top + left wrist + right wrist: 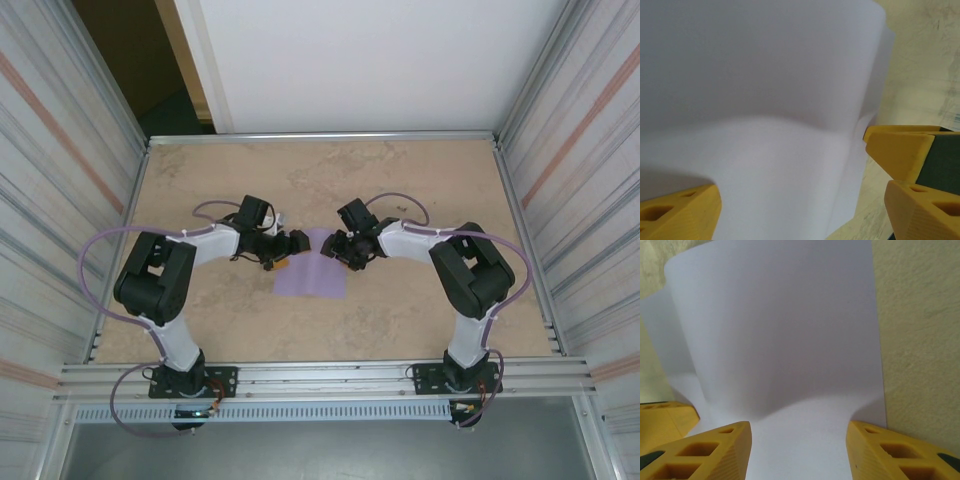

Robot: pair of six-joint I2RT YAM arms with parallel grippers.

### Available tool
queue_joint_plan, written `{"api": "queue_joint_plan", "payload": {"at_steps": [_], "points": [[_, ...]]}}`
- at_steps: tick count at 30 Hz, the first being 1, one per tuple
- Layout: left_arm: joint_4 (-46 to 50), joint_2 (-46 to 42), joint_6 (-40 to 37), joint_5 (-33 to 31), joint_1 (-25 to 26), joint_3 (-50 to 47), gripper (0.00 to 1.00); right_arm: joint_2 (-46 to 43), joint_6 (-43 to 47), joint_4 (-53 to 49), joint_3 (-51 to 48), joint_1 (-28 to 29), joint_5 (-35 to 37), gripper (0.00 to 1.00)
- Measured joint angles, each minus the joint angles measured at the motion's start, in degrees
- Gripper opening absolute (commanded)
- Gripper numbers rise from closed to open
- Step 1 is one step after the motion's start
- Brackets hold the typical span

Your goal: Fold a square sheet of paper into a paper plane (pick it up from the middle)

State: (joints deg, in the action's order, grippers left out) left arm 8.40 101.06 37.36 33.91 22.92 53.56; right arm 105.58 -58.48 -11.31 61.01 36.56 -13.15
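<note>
The square sheet of paper [765,100] bulges up in a smooth curve over the pale surface [925,65]. The left gripper [802,195] has its yellow fingers [680,215] spread wide, with the paper between them. Another yellow finger [895,150] touches the sheet's right edge.

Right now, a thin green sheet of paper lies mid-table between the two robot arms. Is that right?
Not quite: the thin sheet of paper is lavender-purple, not green, as the top external view shows. It does lie in the middle of the tan table, between the left arm and right arm.
</note>
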Motion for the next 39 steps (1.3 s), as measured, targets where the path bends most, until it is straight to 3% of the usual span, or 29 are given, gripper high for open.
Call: {"api": "queue_joint_plan", "payload": {"at_steps": [9,20,31,39], "points": [[-1.7,-0.4,0.6,0.7,0.0,-0.8,0.86,2.0,0.3,2.7,1.1,-0.2,-3.0,0.43],[1.9,-0.3,-1.3,-0.5,1.9,0.1,0.75,4.0,0.4,4.9,2.2,-0.2,-5.9,0.36],[6.3,0.2,-3.5,-3.4,3.3,1.6,0.54,3.9,0.4,6.9,1.2,-0.3,-6.4,0.37],[5.5,0.0,-4.6,-1.7,1.0,1.7,0.37,-4.3,0.5,10.6,-7.2,-3.3,-6.4,0.52]]}}
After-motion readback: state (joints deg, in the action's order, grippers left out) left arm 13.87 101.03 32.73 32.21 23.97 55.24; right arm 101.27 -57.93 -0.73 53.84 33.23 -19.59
